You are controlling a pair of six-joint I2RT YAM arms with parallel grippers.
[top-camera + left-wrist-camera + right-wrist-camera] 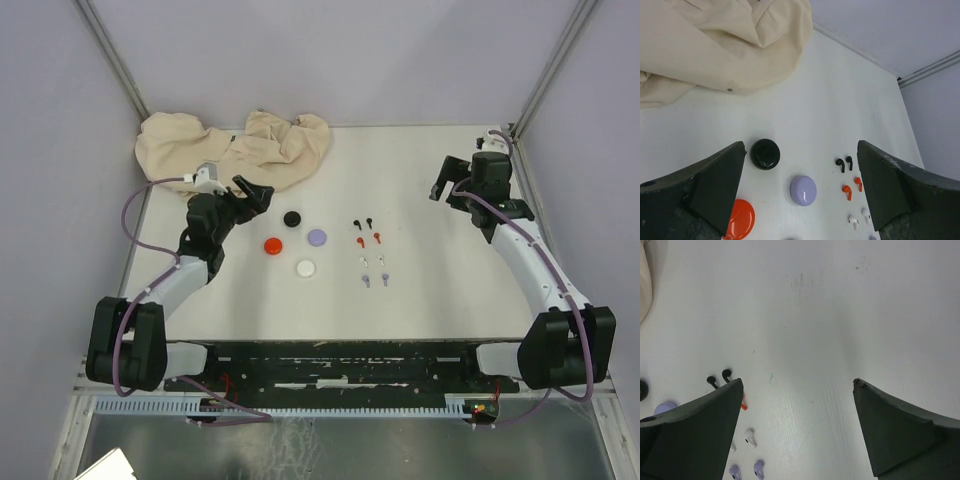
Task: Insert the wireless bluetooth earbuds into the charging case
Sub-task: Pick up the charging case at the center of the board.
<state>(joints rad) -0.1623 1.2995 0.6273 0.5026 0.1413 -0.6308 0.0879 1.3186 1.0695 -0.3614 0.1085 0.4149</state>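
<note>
Between the arms, the earbuds are lying in colour pairs right of the round discs, seemingly for easy matching, while the left gripper and right gripper are hovering wide and empty.

Glossy black charging case; wrinkled beige cloth; matt table.

On the white table, 8 earbuds lie in 4 pairs: black, red, white and pale purple. 4 round discs sit just left of them. A beige cloth is bunched at the far left. The left gripper, beside the cloth, and the right gripper, far right, both have spread jaws.
</note>
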